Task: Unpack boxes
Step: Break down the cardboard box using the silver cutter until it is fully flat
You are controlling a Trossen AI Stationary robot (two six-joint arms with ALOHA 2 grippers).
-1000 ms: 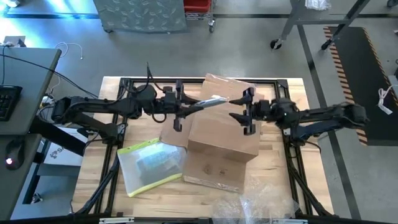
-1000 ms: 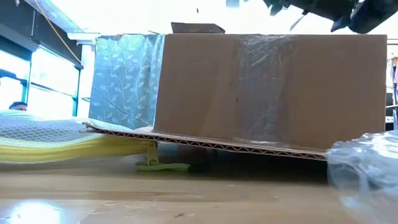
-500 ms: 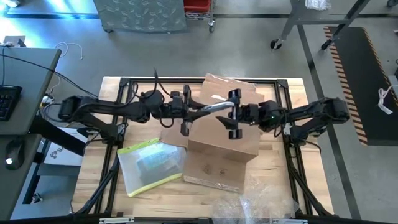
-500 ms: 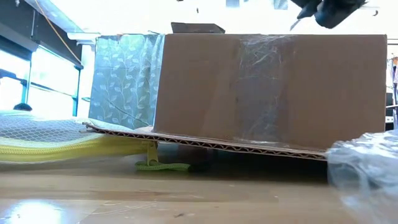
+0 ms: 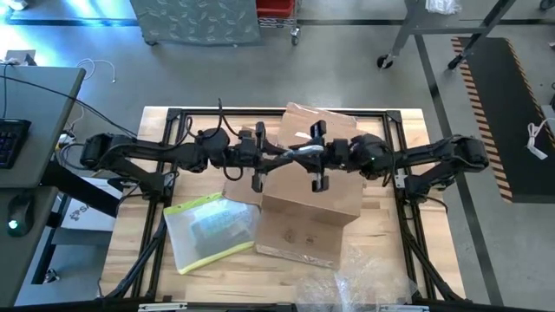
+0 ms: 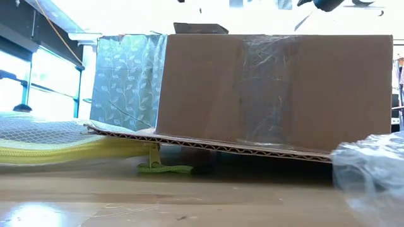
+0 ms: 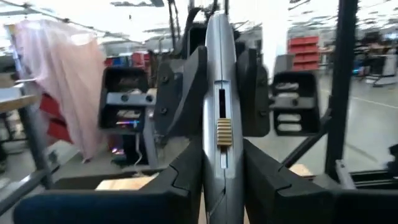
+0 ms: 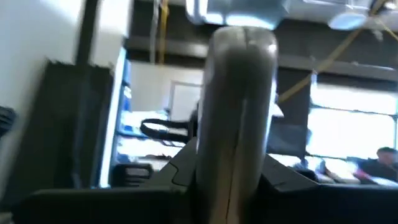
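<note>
Left gripper (image 5: 257,158) clamped on grey box cutter (image 7: 219,118), right gripper (image 5: 317,157) pinching its far end: looks like handover or two-handed blade setting. Both meet above carton (image 5: 310,204), mid-table, taped top facing camera, flaps open. Clear sleeve (image 5: 211,229) beside carton, plastic film (image 6: 372,180) near front edge.

One cardboard box (image 5: 310,204), one yellow-edged sleeve (image 5: 211,229), one silver tool (image 5: 290,153) — two grippers, left (image 5: 257,156) — right (image 5: 317,156)
</note>
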